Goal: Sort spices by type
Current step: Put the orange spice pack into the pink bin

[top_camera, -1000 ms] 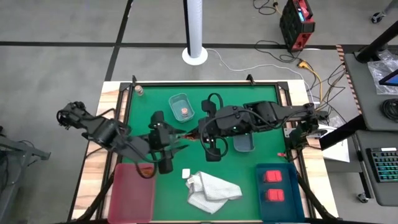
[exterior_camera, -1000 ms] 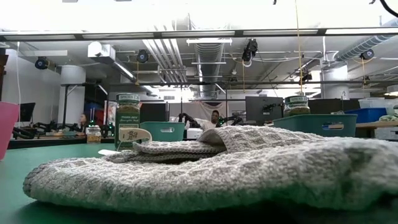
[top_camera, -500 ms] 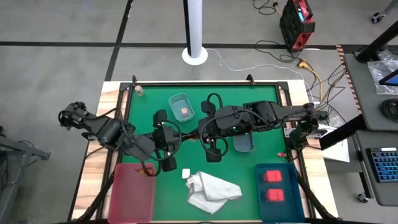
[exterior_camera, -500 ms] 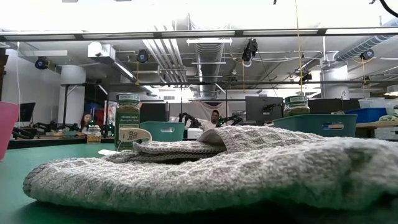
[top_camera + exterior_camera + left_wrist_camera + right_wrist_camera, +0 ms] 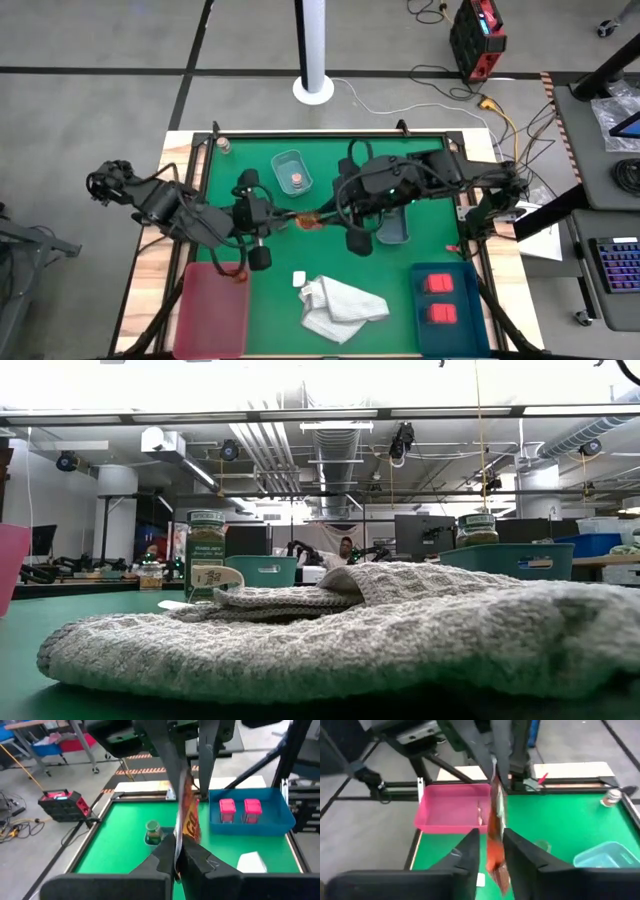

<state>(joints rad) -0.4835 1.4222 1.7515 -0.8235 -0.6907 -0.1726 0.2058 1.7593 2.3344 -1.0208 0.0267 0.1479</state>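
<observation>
A flat red-orange spice packet hangs above the green table between my two grippers. My left gripper comes from the table's left and is shut on it. Opposite it, my right gripper has its fingers a little apart, one on each side of the packet's other end. I cannot tell whether they touch it. A pinkish-topped jar sits in the far pale tray. Two red-lidded jars are in the blue tray. A green jar stands on the table. My left gripper pinches the packet's near edge between its two fingers. The fingers come from the table's left, slanting a little downward. The packet stands on edge, reaches away from the fingers toward my right gripper, and is lifted clear of the table.
A pink tray lies at the near left and a white knitted cloth at the near middle, with a small white item beside it. A second pale tray sits under my right arm. A small jar stands at the far left corner.
My left gripper has shut on the packet's end: its fingers were spread a second ago. My right arm has drawn back toward the table's right edge and rolled its wrist. The packet stays lifted between the two grippers and shows more fully.
</observation>
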